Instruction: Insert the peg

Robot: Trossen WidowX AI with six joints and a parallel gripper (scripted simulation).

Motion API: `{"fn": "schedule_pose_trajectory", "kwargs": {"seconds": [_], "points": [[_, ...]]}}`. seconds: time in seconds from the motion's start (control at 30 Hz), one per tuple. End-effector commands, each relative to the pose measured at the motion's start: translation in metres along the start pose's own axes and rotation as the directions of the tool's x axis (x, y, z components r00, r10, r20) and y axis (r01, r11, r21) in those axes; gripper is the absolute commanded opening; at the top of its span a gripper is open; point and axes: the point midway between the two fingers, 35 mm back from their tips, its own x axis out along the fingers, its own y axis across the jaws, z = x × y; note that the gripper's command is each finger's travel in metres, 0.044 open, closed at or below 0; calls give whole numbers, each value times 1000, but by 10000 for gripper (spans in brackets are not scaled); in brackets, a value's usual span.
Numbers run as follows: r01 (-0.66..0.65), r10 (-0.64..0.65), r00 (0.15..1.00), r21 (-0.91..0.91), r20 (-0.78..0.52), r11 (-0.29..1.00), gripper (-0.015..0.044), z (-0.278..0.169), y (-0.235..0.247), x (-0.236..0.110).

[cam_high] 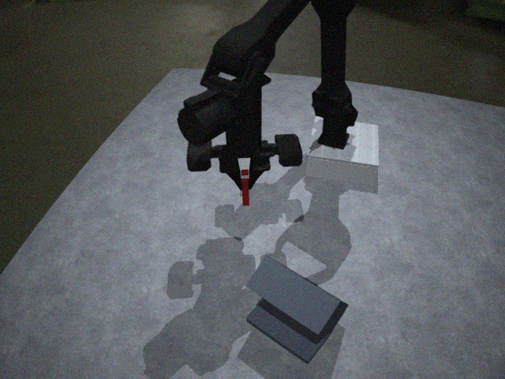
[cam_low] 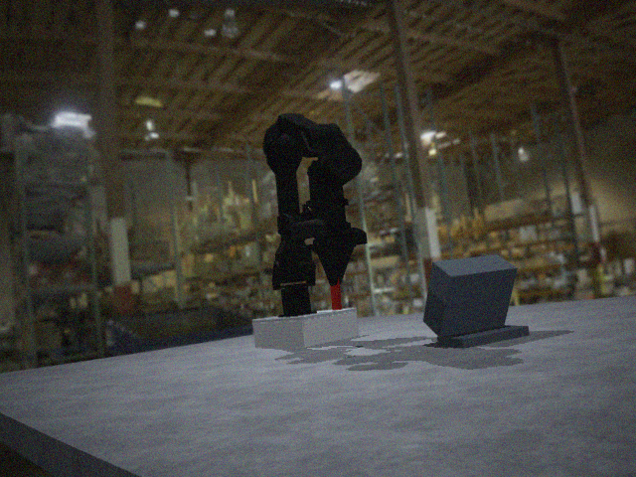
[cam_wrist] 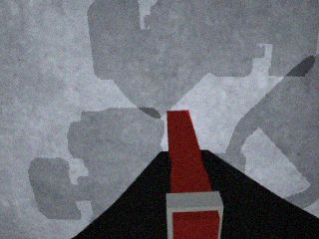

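My gripper is shut on the red peg near its top and holds it upright, lifted well above the table. The peg has a square section; its lower end hangs free below the fingertips. The sloped grey-blue panel stands on its base plate in front of the robot, nearer the camera in the top view. Its hole is hidden in all views. The gripper is behind and to the left of the panel, apart from it.
The arm's light grey base block sits at the back of the table. The grey table top carries the arm's shadows. The table edges run along the left and the back.
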Motion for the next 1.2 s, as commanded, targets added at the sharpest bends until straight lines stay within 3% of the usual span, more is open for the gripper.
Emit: {"fn": "schedule_pose_trajectory", "kwargs": {"seconds": [0.0,1.17], "points": [[-24,24,1000,-22,1,999,0,-2,-3,0],[-189,188,982,-185,-25,964,0,-28,-24,5]]}}
